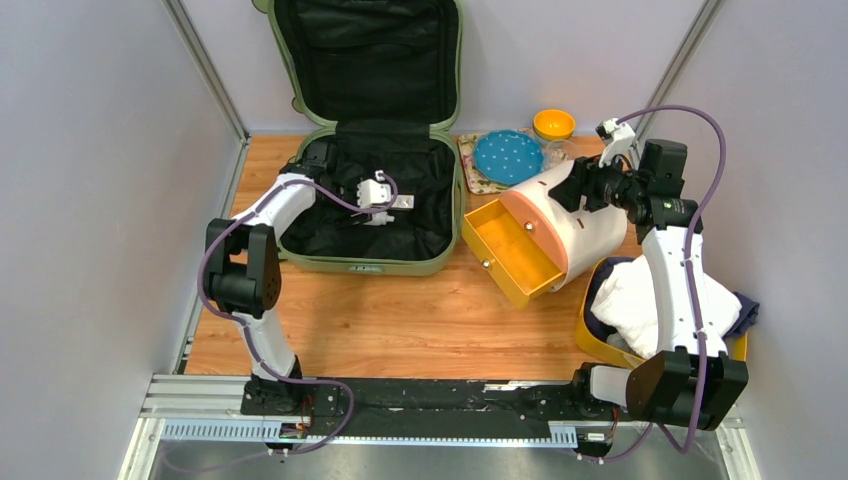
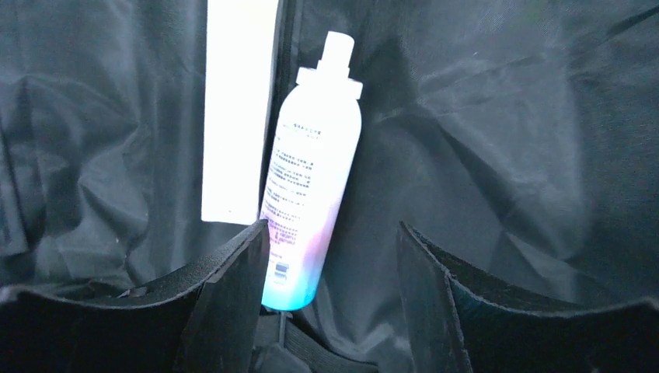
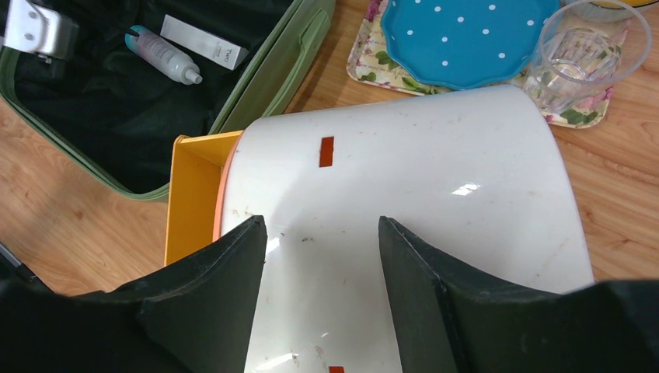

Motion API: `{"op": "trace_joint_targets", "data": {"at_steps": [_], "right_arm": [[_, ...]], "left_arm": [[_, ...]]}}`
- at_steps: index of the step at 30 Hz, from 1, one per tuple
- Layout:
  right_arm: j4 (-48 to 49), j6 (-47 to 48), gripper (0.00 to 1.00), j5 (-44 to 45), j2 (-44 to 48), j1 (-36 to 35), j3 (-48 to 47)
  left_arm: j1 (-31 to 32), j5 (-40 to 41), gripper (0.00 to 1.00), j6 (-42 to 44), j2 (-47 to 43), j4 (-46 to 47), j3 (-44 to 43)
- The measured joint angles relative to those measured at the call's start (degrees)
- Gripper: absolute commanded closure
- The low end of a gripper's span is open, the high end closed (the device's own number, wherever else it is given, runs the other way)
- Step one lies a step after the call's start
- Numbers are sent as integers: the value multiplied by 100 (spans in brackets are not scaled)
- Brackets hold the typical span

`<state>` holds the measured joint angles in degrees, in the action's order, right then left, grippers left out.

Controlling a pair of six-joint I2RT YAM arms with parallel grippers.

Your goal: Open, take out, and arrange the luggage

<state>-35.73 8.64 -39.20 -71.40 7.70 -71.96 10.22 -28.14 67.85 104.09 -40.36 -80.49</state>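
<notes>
Left fingers stand open inside the big sage-green hard-shell suitcase. The bottom of a white spray bottle with a blue and pink end shows between them, and I see them holding nothing. That suitcase lies wide open at the back left of the wooden desk, its lid standing up behind it. Right fingers are open too, over the round white top of the cream-and-orange drawer box, and I cannot tell if they touch it.
</notes>
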Motion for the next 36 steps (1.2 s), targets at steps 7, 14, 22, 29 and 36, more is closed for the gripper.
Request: {"op": "trace_joint_targets", "data": {"at_steps": [7, 14, 22, 29, 36], "right_arm": [[-179, -2, 38, 42, -9, 0, -85], [-258, -7, 38, 79, -9, 0, -125], [-315, -7, 38, 125, -9, 0, -157], [-323, -7, 38, 133, -9, 0, -160], [-323, -7, 38, 120, -9, 0, -160]], "left_arm": [[184, 496, 40, 468, 551, 608, 144], [225, 728, 47, 748, 918, 1272, 146], [225, 612, 86, 822, 975, 1187, 39], [365, 227, 100, -588, 863, 758, -284], [713, -487, 100, -2218, -496, 752, -116]]}}
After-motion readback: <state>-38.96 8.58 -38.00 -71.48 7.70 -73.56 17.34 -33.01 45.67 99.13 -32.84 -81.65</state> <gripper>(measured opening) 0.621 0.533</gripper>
